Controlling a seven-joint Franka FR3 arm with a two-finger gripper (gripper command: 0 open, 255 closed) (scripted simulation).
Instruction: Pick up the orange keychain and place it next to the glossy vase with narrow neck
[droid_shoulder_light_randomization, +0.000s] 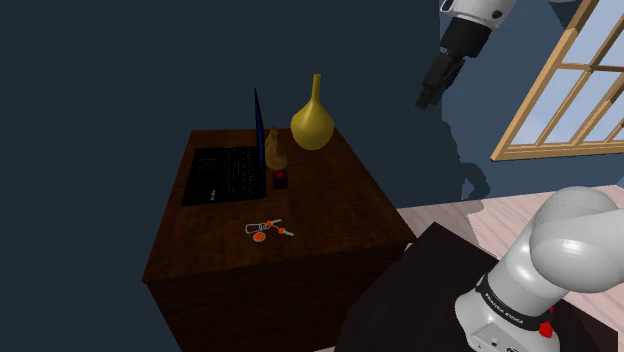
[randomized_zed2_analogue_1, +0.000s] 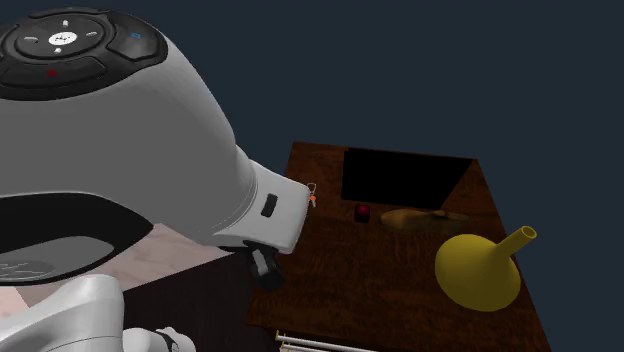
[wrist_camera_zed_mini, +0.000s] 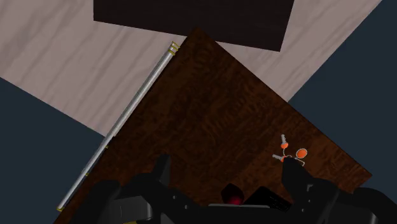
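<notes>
Closest to the wrist camera, the pincer (wrist_camera_zed_mini: 226, 170) stood wide open and empty above the table (droid_shoulder_light_randomization: 330, 215). On the table's front part lay the orange keychain (droid_shoulder_light_randomization: 265, 231), flat, well apart from the yellow vase (droid_shoulder_light_randomization: 312, 122) further right. It looked light, small and loose; I would pinch it at its round orange part.

White glossy arm (droid_shoulder_light_randomization: 570, 240), dark joint bands (droid_shoulder_light_randomization: 510, 305), small red marks (droid_shoulder_light_randomization: 546, 328), black button pad (randomized_zed2_analogue_1: 65, 45), black fingers (wrist_camera_zed_mini: 163, 177)

The orange keychain (droid_shoulder_light_randomization: 266, 231) lies flat on the wooden table (droid_shoulder_light_randomization: 340, 215), well apart from the upright yellow narrow-necked vase (droid_shoulder_light_randomization: 312, 122).
</notes>
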